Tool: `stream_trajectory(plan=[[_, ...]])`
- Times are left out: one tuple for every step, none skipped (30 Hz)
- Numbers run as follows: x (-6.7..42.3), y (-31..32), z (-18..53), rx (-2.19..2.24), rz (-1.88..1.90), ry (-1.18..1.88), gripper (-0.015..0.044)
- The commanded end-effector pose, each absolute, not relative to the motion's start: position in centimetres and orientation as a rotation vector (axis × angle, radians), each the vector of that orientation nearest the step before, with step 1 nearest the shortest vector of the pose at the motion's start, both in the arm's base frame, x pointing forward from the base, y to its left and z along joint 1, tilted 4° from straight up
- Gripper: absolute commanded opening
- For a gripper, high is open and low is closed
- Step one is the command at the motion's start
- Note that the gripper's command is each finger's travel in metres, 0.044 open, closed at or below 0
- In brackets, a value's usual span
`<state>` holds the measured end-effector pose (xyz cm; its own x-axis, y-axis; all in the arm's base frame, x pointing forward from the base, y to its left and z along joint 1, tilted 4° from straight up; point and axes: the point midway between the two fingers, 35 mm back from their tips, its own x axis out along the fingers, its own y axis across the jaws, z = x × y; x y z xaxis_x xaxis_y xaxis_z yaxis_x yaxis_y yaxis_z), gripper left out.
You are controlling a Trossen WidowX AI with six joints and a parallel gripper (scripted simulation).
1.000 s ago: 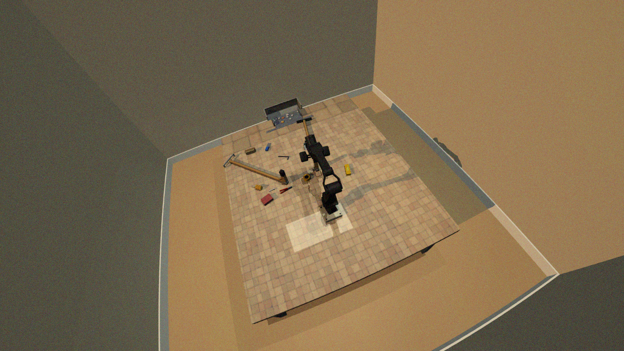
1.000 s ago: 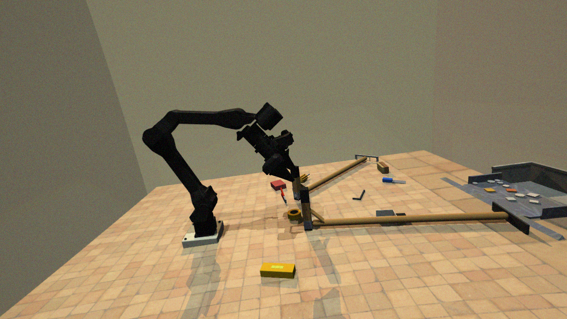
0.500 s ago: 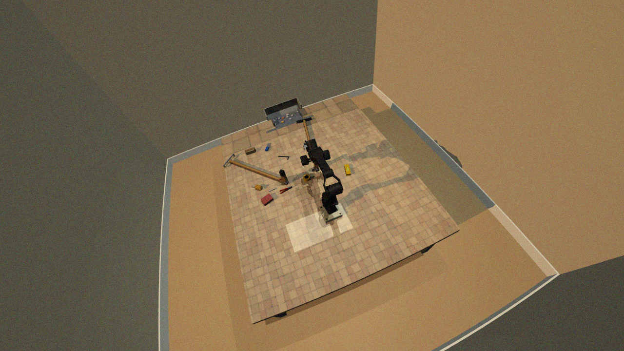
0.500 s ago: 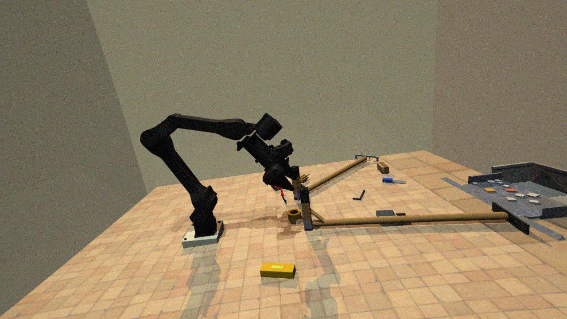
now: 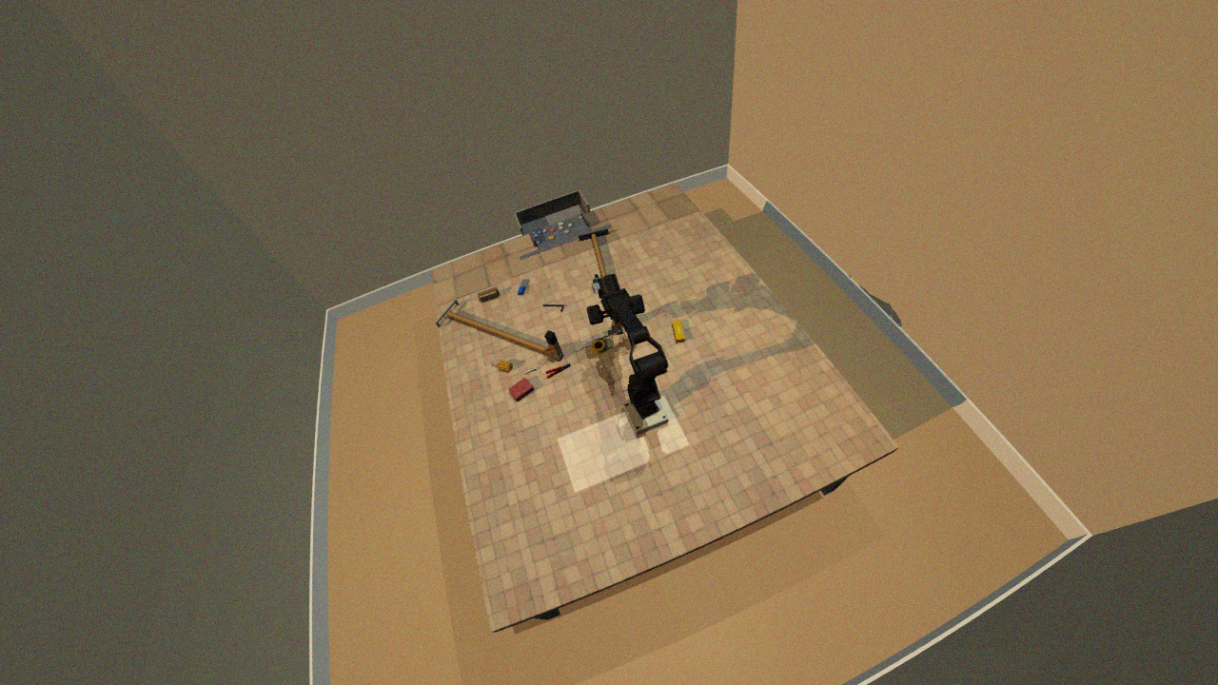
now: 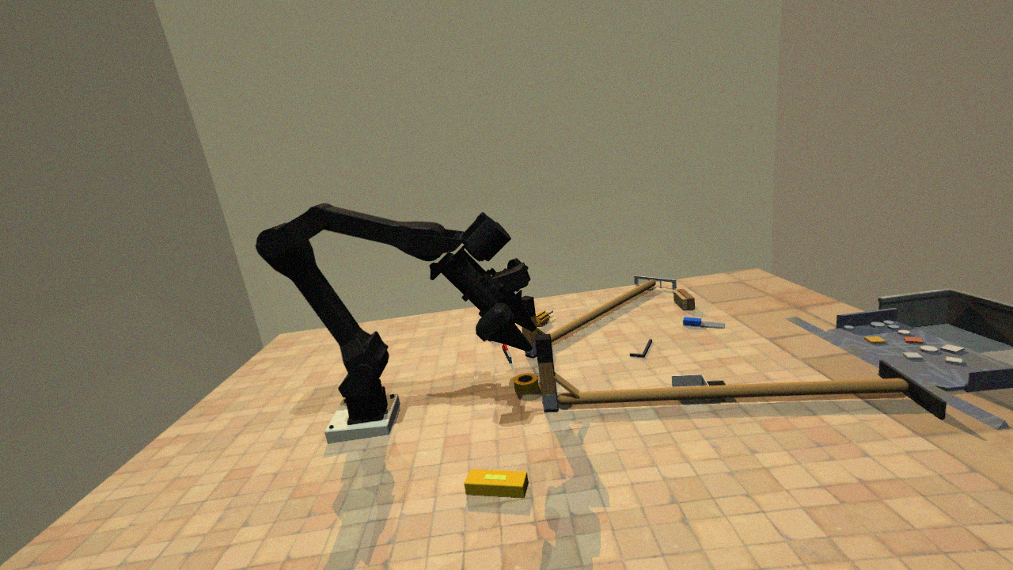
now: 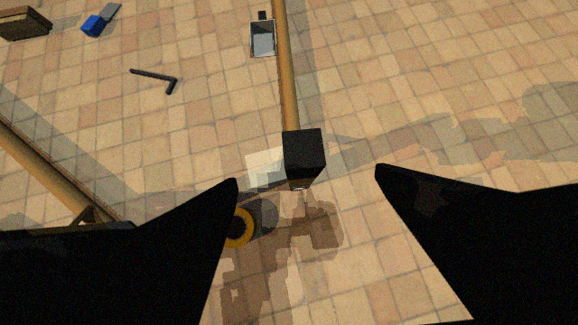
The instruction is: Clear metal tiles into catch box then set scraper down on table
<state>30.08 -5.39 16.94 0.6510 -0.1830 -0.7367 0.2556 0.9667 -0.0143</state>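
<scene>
The long scraper lies on the table. Its tan shaft runs to a dark blade at the near edge of the blue-grey bench plate. Its black grip post stands upright at the other end. My gripper is open and empty, just above the post, with one finger on each side of it. Several small tiles lie on the grey surface by the dark-walled catch box. I cannot tell if they are inside the box.
A second long tan tool lies to the left. A yellow tape roll sits beside the post. An Allen key, a blue piece, a brown block, a small grey tray and a yellow block lie around.
</scene>
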Motion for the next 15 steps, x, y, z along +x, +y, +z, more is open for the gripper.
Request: stream_trajectory(plan=[[30.5, -5.5, 16.4, 0.093, -0.249, 0.825, 0.044], [30.7, -5.5, 16.3, 0.093, -0.249, 0.825, 0.044], [30.8, -5.6, 16.2, 0.093, -0.249, 0.825, 0.044], [30.9, -5.6, 16.1, 0.093, -0.249, 0.825, 0.044], [31.0, -5.6, 16.0, 0.093, -0.249, 0.825, 0.044], [31.1, -5.7, 15.8, 0.093, -0.25, 0.825, 0.044], [31.2, -5.7, 15.7, 0.093, -0.25, 0.825, 0.044], [31.3, -5.7, 15.6, 0.093, -0.25, 0.825, 0.044], [31.5, -5.7, 15.5, 0.093, -0.25, 0.825, 0.044], [31.6, -5.8, 15.4, 0.093, -0.25, 0.825, 0.044], [31.7, -5.8, 15.3, 0.093, -0.25, 0.825, 0.044], [31.8, -5.8, 15.1, 0.093, -0.25, 0.824, 0.044], [31.9, -5.9, 15.0, 0.093, -0.25, 0.824, 0.044], [32.0, -5.9, 14.9, 0.093, -0.25, 0.824, 0.044], [32.1, -5.9, 14.8, 0.093, -0.25, 0.824, 0.044]])
